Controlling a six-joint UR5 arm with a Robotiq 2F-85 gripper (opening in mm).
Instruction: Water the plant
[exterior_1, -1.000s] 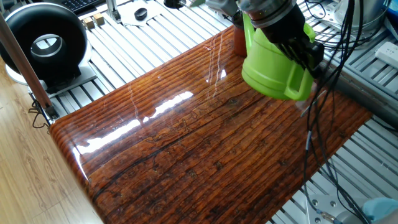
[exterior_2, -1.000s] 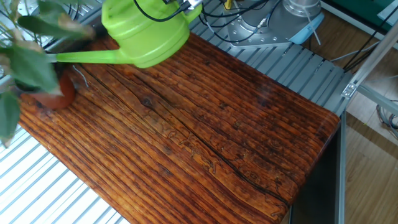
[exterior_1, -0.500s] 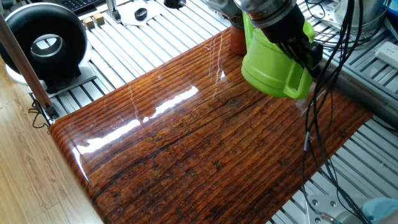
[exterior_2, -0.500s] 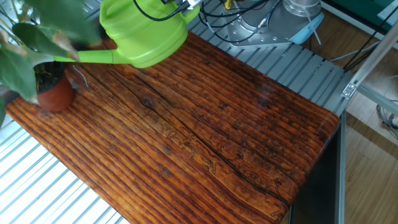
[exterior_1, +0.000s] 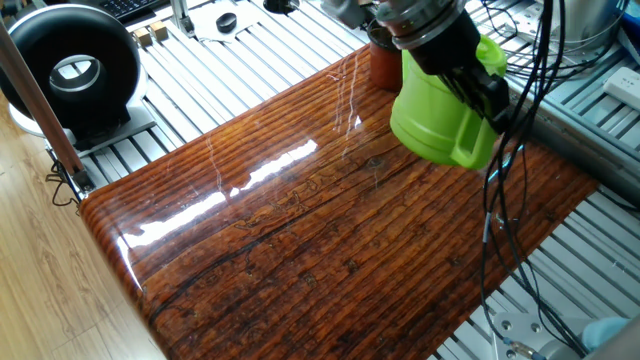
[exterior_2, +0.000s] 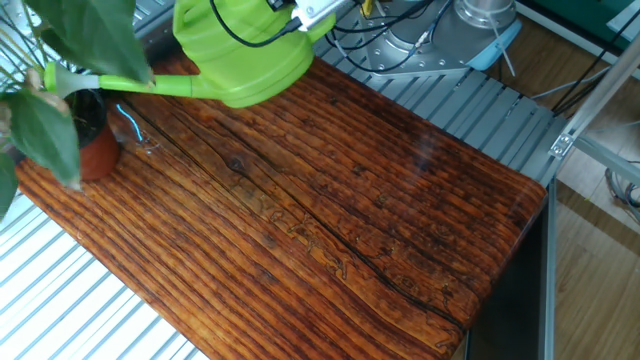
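Observation:
The plant (exterior_2: 60, 110) stands at the table's far left corner, with broad dark green leaves over a reddish-brown pot (exterior_2: 98, 155). In one fixed view only its pot (exterior_1: 384, 66) shows, behind the can. A lime-green watering can (exterior_2: 245, 55) hangs above the wooden table, and its long spout (exterior_2: 140, 83) reaches left among the leaves above the pot. My gripper (exterior_1: 468, 72) is shut on the handle side of the watering can (exterior_1: 440, 115). In the other fixed view the gripper is almost wholly cut off by the top edge.
A black round device (exterior_1: 75, 70) sits on the slatted metal bench to the left. Black cables (exterior_1: 505, 190) hang from the arm over the table's right side. The arm's base (exterior_2: 480, 20) stands behind the wooden table (exterior_2: 330, 220).
The watering can has shifted slightly to the right and its spout end has risen in among the leaves. The plant's leaves have swung to a new position.

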